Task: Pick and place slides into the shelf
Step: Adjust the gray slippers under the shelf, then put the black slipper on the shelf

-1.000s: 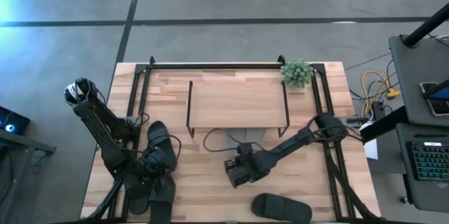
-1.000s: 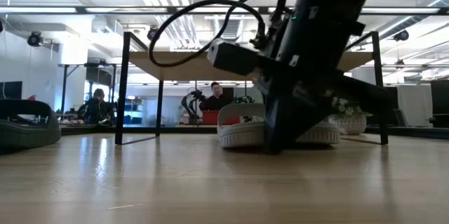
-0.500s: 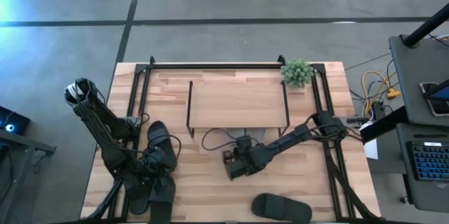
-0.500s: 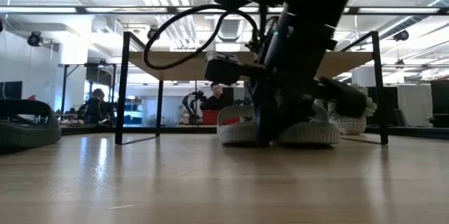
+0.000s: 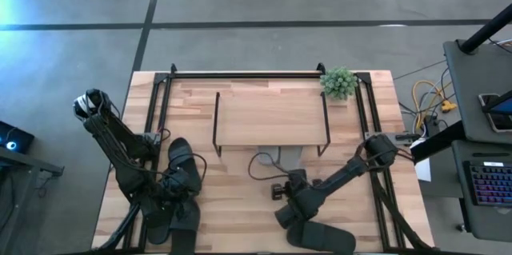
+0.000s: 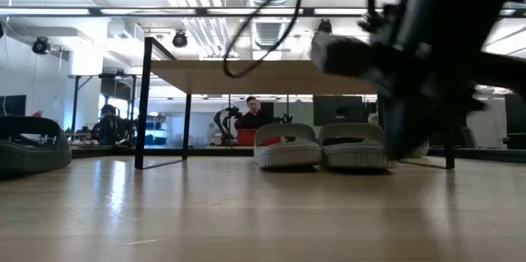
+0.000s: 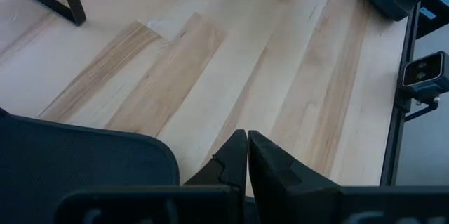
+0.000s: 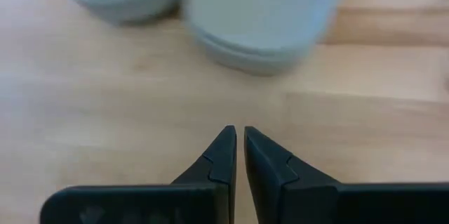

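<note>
Two light grey slides (image 6: 288,145) (image 6: 357,145) stand side by side on the table under the shelf (image 5: 272,117), soles down. My right gripper (image 8: 235,143) is shut and hovers over bare table in front of them, touching nothing. A black slide (image 5: 320,237) lies near the front edge, just beside that arm. More black slides (image 5: 182,169) lie in a group at the left. My left gripper (image 7: 247,147) hangs shut above the table beside one of them (image 7: 77,157).
A small green plant (image 5: 339,82) stands at the shelf's far right corner. Black frame rails (image 5: 156,111) run along the table's left, right and far sides. Bare wood (image 5: 232,199) lies between the two arms in front of the shelf.
My right gripper has drawn back from the grey slides under the shelf, toward the table's near edge and its right, rolling its wrist as it went. It has stayed shut. Both grey slides now show uncovered in the low view.
</note>
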